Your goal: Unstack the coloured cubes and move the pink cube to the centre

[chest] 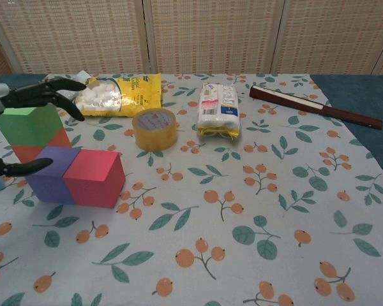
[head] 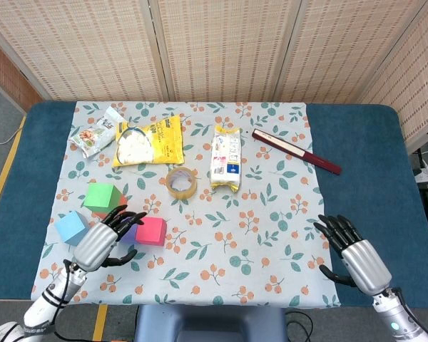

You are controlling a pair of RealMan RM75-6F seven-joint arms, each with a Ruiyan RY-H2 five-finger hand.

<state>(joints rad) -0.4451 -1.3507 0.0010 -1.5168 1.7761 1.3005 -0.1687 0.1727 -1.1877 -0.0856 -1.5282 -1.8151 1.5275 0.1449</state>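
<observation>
The pink cube (head: 151,231) (chest: 96,178) lies on the floral cloth, side by side with a purple cube (chest: 54,182) on its left. Behind them a green cube (head: 102,198) (chest: 29,123) sits on an orange one (chest: 50,144). A light blue cube (head: 72,226) lies apart at the left. My left hand (head: 103,242) hovers at the purple cube with fingers (chest: 48,90) spread and the thumb (chest: 13,168) at the cube's left side, not clasping it. My right hand (head: 357,260) rests open at the front right, away from all cubes.
A yellow tape roll (head: 180,182) lies behind the cubes toward the middle. Further back are a yellow snack bag (head: 148,141), a white packet (head: 227,157), a small pouch (head: 96,131) and a dark folded fan (head: 296,151). Bare cloth (head: 257,235) spans the middle.
</observation>
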